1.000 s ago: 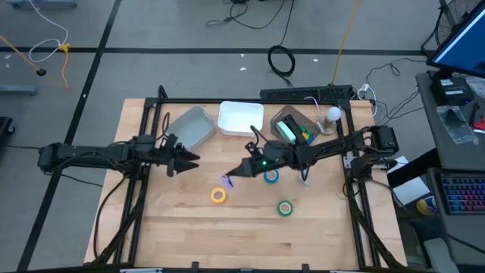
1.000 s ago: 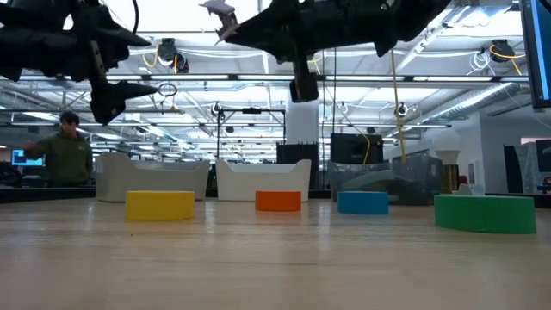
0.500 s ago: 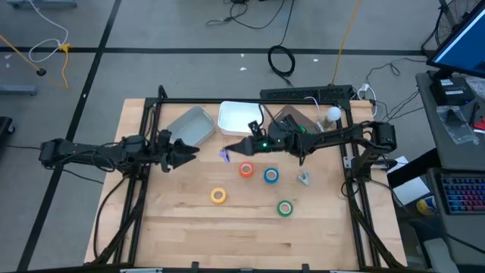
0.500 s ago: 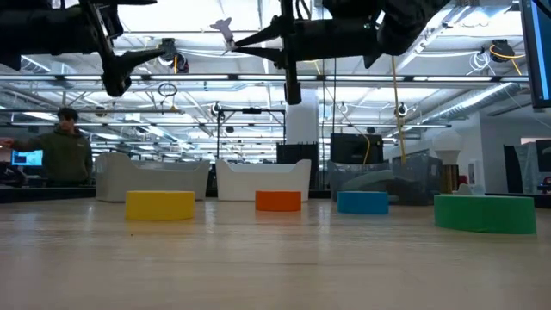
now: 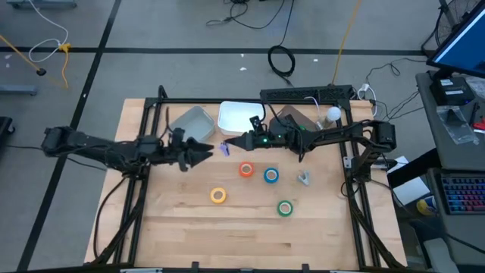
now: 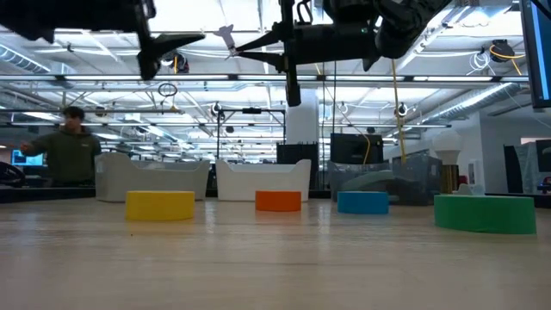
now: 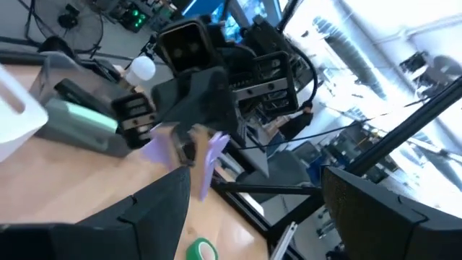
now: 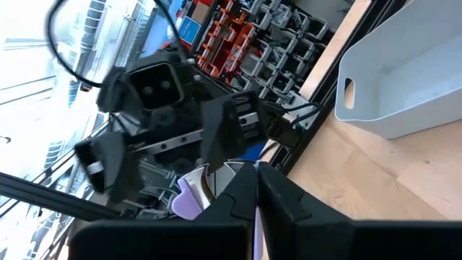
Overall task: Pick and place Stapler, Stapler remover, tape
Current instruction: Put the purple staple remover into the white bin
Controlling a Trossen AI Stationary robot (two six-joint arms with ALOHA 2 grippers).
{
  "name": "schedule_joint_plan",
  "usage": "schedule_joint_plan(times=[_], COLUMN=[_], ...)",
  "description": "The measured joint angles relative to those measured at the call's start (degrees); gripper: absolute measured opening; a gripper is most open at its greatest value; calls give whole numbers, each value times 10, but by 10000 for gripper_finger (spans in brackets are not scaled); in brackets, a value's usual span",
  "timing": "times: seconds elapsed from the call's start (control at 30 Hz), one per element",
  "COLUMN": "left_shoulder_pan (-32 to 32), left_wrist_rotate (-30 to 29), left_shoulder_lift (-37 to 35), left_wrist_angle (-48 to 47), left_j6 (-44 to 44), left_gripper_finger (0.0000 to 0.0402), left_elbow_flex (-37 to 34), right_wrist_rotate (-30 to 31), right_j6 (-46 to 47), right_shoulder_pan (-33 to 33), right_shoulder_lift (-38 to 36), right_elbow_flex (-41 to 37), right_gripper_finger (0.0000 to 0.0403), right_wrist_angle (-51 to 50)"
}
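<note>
While your right gripper [image 5: 227,148] pinches the lilac staple remover [image 5: 223,149] in mid-air near the white bin [image 5: 240,117], treat it as a light, hard, slick little piece: it can twist or slip out of a loose pinch. You hold it by one end, so most of it hangs free beyond the fingertips. The left gripper [image 5: 206,152] points at it from just beside, fingers spread, as the left wrist view shows. If you hand it over, I'd take the free body across its flat sides, not the thin jaws. The tape rolls lie flat on the table [image 5: 189,227]: orange [image 5: 246,170], blue [image 5: 271,176], yellow [image 5: 218,196], green [image 5: 285,208]. They are stiff light rings; grip across the rim.
</note>
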Motion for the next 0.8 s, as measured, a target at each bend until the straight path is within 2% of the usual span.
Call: schedule_joint_plan(times=[0.13,0.27,0.67,0.8], left_shoulder_pan=[1,1,-7,-7], left_wrist_rotate=[3,3,3,-1], left_shoulder_lift=[44,65,66,66], left_wrist_angle=[0,-8,-17,-17], left_j6=[24,22,10,19], left_gripper_finger=[312,312,310,284], left_elbow_flex=[39,49,49,49], right_wrist_rotate=[-12,-16,-30,-30], right_j6=[0,5,21,22], right_shoulder_pan=[0,0,-1,-2], right_shoulder_lift=[0,0,0,0], right_elbow_flex=[0,0,0,0], right_gripper_finger=[0,0,0,0], right_wrist_angle=[1,10,18,17])
